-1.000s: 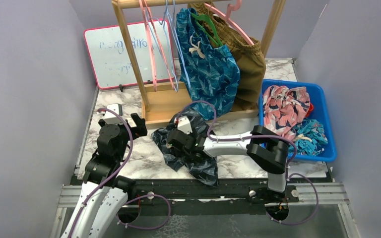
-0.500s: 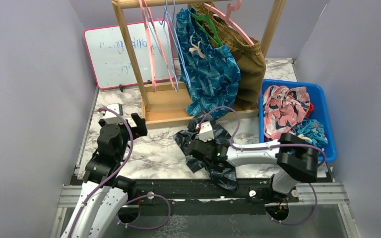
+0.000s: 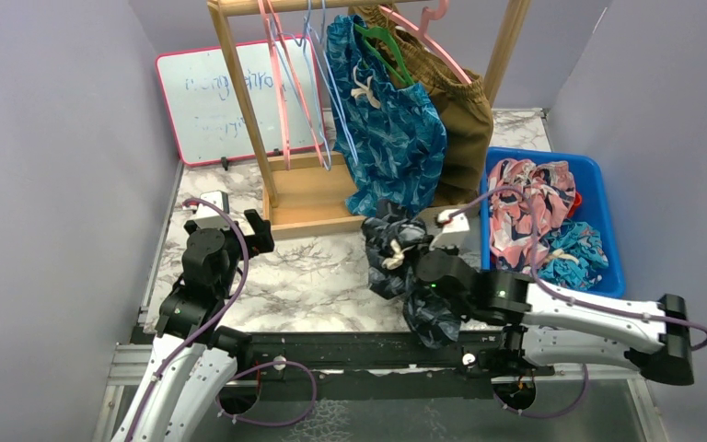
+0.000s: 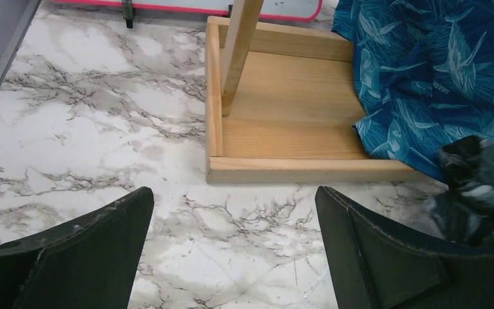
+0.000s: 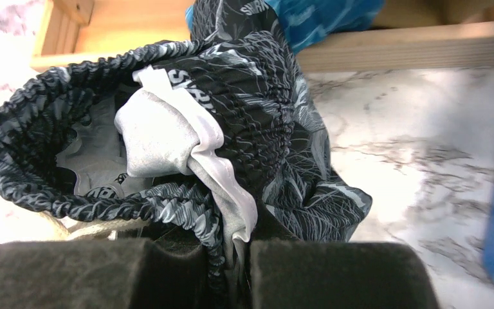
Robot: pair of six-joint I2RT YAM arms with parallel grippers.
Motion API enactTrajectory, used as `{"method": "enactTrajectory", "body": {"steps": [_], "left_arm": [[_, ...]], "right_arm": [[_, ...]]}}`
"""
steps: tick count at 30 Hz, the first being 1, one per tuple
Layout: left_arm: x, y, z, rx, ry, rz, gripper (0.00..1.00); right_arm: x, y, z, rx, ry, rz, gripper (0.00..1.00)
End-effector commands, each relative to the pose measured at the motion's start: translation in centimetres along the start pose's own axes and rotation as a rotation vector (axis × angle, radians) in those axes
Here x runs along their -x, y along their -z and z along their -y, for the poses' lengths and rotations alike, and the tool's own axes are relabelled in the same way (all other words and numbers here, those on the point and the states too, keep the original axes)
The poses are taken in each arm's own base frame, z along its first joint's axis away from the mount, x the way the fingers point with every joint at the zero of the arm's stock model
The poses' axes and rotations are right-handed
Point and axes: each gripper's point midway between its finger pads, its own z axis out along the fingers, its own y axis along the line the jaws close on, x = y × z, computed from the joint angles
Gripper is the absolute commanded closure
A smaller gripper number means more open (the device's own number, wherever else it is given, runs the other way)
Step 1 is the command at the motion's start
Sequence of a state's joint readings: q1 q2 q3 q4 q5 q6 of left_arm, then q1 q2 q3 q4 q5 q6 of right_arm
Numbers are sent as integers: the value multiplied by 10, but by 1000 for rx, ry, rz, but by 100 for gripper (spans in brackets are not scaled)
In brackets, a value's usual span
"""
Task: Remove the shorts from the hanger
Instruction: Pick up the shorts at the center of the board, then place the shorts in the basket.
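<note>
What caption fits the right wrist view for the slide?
Right gripper shut on the elastic waistband of the black shorts, wooden rack base behind.

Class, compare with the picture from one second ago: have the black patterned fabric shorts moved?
Yes. The black patterned fabric shorts have shifted right along the wooden rack base, towards the blue plastic bin.

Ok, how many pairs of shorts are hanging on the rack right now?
2: the teal-blue patterned shorts on the green hanger, and the brown shorts beside them on the pink hanger. More could be hidden behind them.
</note>
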State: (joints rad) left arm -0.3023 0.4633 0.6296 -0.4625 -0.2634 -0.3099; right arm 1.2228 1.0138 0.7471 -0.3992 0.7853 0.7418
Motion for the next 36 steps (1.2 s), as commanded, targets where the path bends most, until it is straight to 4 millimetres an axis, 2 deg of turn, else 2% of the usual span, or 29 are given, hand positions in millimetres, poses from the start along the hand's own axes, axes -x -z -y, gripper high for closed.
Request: {"method": "enactTrajectory", "body": {"steps": [1,5,10,13,17,20,22,25,27,30,32,33,34,36], "left_arm": [[0,-2,-3,13,-3,6,1],[0,-2,-2,10,-4,6,1],[0,-2,-2,7,-4,6,1],[1,-1,-2,7,-3,10,1],[0,-2,-1,6,-5,6,1],[0,-2,-1,2,-7,3,1],[0,-1,-1,2,-4,6,1],[-1,-3,-1,1,-5,4,1],[-2,-4,0,-1,-9,-4,1],[-4,-4,1,-6,-12,-13,1],[-3,-4,0,-2,-11,-9,1],[-3,-4,0,-2,-11,-8,1],[-3,-4,0,-2,-12,-9,1],[-3,-4,0,-3,-13,-11,1]], "right_arm": [[36,27,48,-135,-23,109,99],[67,51,79,-223,-39,199,99],[108,79,120,-401,26,335,99],[125,89,129,-471,95,382,99],[143,86,119,-551,267,403,99],[140,96,137,-582,159,405,99],[142,99,146,-622,164,414,99],[142,82,134,-645,212,419,99],[138,69,133,-646,191,397,99],[136,44,162,-730,172,303,99],[142,15,180,-676,163,260,99],[145,7,188,-654,140,264,99],[149,8,198,-661,107,275,99],[161,25,214,-713,9,312,99]]}}
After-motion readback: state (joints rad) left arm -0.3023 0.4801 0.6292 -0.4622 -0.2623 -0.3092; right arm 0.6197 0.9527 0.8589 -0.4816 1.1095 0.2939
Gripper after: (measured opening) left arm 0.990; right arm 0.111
